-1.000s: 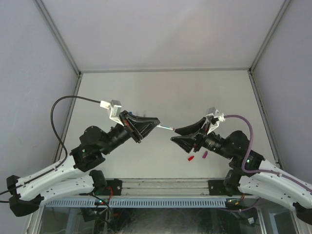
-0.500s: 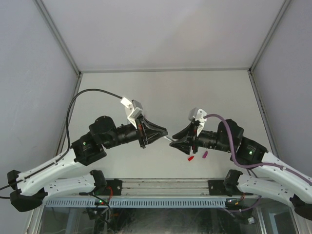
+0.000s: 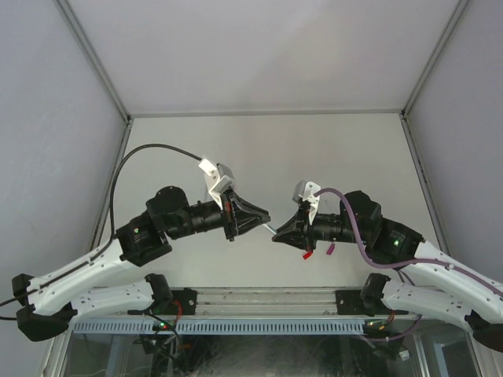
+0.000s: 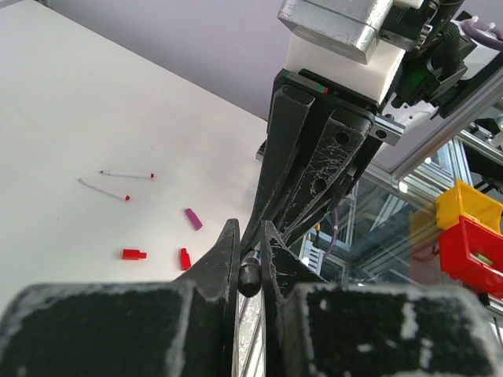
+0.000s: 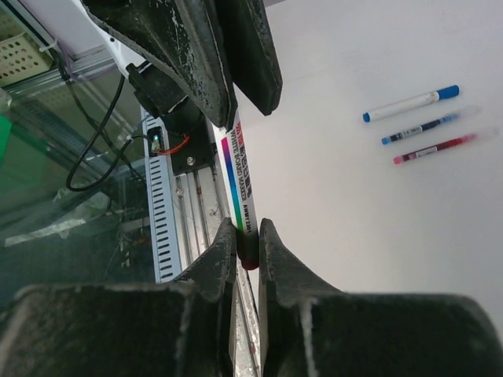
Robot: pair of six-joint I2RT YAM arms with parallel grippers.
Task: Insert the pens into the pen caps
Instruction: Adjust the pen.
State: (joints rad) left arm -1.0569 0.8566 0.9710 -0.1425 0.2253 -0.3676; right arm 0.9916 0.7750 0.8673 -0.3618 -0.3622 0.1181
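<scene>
Nearer now, left hand (image 4: 250, 232) and right hand (image 5: 246, 229) clamp one pen (image 5: 239, 177), lettering legible only from right wrist

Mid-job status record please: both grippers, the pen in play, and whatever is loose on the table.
held pen: white barrel, spanning both grippers
left gripper: shut on held pen's dark end
right gripper: shut on dark red cap at the other end
seating: cannot tell
loose caps: magenta cap; two red caps
loose pens, left wrist view: two red-tipped pens
loose pens, right wrist view: blue-capped pen, blue pen, red pen
</scene>
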